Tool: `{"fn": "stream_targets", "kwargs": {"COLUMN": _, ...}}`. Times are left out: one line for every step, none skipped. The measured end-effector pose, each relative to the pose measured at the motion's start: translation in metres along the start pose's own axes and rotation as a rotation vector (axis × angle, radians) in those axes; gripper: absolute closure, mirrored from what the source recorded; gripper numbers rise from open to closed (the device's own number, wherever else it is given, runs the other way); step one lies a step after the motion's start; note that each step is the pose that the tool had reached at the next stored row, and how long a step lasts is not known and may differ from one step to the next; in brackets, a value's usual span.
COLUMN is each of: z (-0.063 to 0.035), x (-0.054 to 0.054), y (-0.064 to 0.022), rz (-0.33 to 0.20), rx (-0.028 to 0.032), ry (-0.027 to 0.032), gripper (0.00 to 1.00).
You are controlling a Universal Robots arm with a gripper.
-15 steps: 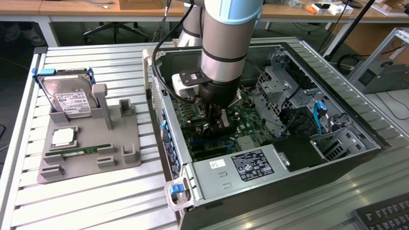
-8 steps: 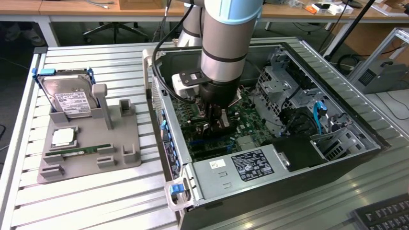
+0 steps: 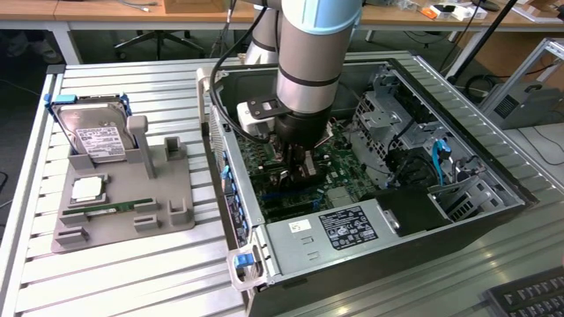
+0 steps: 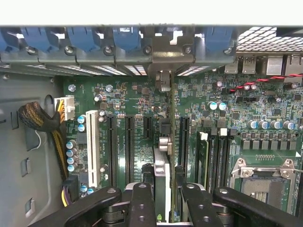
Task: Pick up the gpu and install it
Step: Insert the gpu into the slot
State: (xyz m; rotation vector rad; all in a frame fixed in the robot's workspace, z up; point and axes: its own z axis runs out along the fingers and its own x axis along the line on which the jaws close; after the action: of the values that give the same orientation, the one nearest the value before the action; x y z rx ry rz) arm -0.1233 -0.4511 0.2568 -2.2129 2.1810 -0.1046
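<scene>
Slatted metal bench, open PC case point(image 3: 493, 218), hand point(image 4: 163, 189) inside — gripping the gpu point(image 4: 161, 182) edge-on over motherboard slots point(image 4: 129, 142).

One gpu point(image 4: 162, 175), one hard drive point(image 3: 99, 135)

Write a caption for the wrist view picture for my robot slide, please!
The end effector holds the gpu edge-on above the green motherboard inside the computer case.

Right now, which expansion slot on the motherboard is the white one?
The long slot beside the yellow-and-black cable bundle; all the other slots are black. The claw, shut on the gpu, is over the black ones.
</scene>
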Motion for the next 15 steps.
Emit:
{"fn": "stream_targets", "kwargs": {"z": 0.0002, "x": 0.0000, "y": 0.0000, "rz": 0.000, "rx": 0.0000, "ry": 0.0000, "gripper": 0.73}}
{"fn": "stream_targets", "kwargs": {"z": 0.0005, "x": -0.0001, "y": 0.0000, "rz": 0.000, "rx": 0.0000, "ry": 0.0000, "gripper": 0.73}}
{"fn": "stream_targets", "kwargs": {"z": 0.0007, "x": -0.0001, "y": 0.0000, "rz": 0.000, "rx": 0.0000, "ry": 0.0000, "gripper": 0.73}}
{"fn": "stream_targets", "kwargs": {"z": 0.0009, "x": -0.0001, "y": 0.0001, "rz": 0.000, "rx": 0.0000, "ry": 0.0001, "gripper": 0.73}}
{"fn": "stream_targets", "kwargs": {"z": 0.0010, "x": -0.0001, "y": 0.0001, "rz": 0.000, "rx": -0.0001, "ry": 0.0002, "gripper": 0.73}}
{"fn": "stream_targets", "kwargs": {"z": 0.0011, "x": -0.0001, "y": 0.0001, "rz": 0.000, "rx": -0.0001, "ry": 0.0001, "gripper": 0.73}}
{"fn": "stream_targets", "kwargs": {"z": 0.0012, "x": -0.0002, "y": 0.0001, "rz": 0.000, "rx": -0.0001, "ry": 0.0001, "gripper": 0.73}}
{"fn": "stream_targets", "kwargs": {"z": 0.0013, "x": -0.0002, "y": 0.0001, "rz": 0.000, "rx": 0.0000, "ry": 0.0000, "gripper": 0.73}}
{"fn": "stream_targets", "kwargs": {"z": 0.0012, "x": -0.0002, "y": 0.0001, "rz": 0.000, "rx": 0.0000, "ry": 0.0001, "gripper": 0.73}}
{"fn": "stream_targets", "kwargs": {"z": 0.0013, "x": -0.0002, "y": 0.0001, "rz": 0.000, "rx": 0.0000, "ry": 0.0000, "gripper": 0.73}}
{"fn": "stream_targets", "kwargs": {"z": 0.0013, "x": -0.0002, "y": 0.0001, "rz": 0.000, "rx": 0.0000, "ry": 0.0000, "gripper": 0.73}}
{"fn": "stream_targets", "kwargs": {"z": 0.0013, "x": -0.0002, "y": 0.0001, "rz": 0.000, "rx": 0.0000, "ry": 0.0000, "gripper": 0.73}}
{"fn": "stream_targets", "kwargs": {"z": 0.0013, "x": -0.0002, "y": 0.0001, "rz": 0.000, "rx": 0.0000, "ry": 0.0000, "gripper": 0.73}}
{"fn": "stream_targets", "kwargs": {"z": 0.0013, "x": -0.0002, "y": 0.0001, "rz": 0.000, "rx": 0.0000, "ry": 0.0000, "gripper": 0.73}}
{"fn": "stream_targets", "kwargs": {"z": 0.0013, "x": -0.0003, "y": 0.0001, "rz": 0.000, "rx": -0.0001, "ry": 0.0001, "gripper": 0.73}}
